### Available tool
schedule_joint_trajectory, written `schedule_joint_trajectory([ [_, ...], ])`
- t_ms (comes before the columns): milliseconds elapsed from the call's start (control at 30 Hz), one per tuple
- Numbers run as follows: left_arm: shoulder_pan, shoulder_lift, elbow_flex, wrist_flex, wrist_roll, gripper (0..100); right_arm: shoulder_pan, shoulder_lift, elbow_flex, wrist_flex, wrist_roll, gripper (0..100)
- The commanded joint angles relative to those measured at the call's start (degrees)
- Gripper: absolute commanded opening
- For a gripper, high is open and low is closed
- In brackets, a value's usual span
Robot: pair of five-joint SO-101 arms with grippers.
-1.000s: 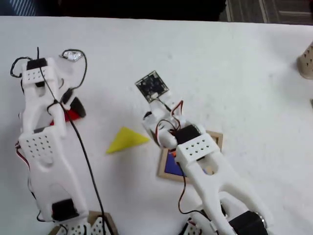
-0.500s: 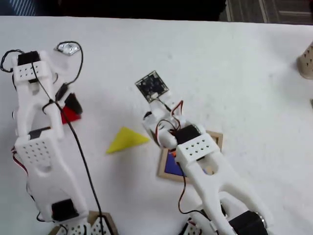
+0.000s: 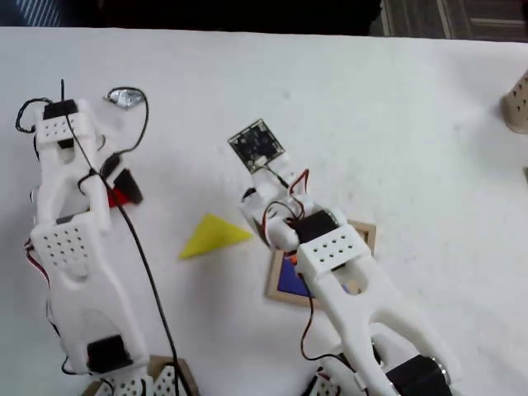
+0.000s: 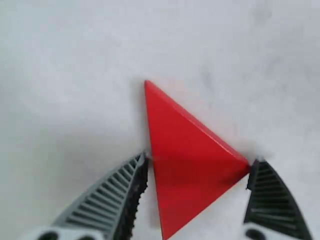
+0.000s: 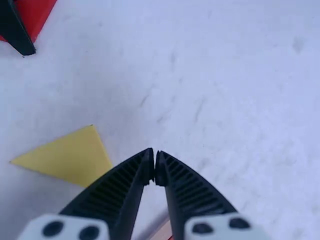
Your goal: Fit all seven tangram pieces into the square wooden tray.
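Now the left gripper (image 4: 199,160) has swung back over the red triangle (image 4: 175,130).
Jaws spread, flanking it, grasp pending; right gripper (image 5: 154,160) pinched empty near the wooden tray (image 3: 272,285).

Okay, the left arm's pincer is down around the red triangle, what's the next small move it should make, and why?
Probably close the left pincer on the red triangle. It stands open with one tip at either side of the piece, which lies flat on the table, well apart from the wooden tray, so a grasp seems due before any lift.
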Motion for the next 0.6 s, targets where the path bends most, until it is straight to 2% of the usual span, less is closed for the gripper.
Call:
schedule_joint_trajectory([
  [0, 0.1, 0.1, -0.8, -1.8, -0.9, 33, -0.6, 0.0, -0.3, -0.8, 0.6, 2.0],
  [100, 0.2, 0.3, -0.6, -3.2, -0.6, 33, -0.6, 0.0, -0.3, -0.8, 0.6, 2.0],
  [167, 0.2, 0.3, -0.6, -4.7, 2.4, 32, -0.5, 0.0, -0.3, -0.8, 0.6, 2.0],
  [267, 0.3, 0.4, -0.3, -7.3, 4.9, 22, -0.5, 0.0, -0.3, -0.8, 0.6, 2.0],
  [400, 0.5, 0.4, -0.2, -7.0, 0.5, 9, -0.5, 0.0, -0.3, -0.8, 0.6, 2.0],
  [567, 0.5, 0.3, 1.2, -6.5, -0.8, 10, -0.5, 0.0, -0.3, -0.8, 0.6, 2.0],
])
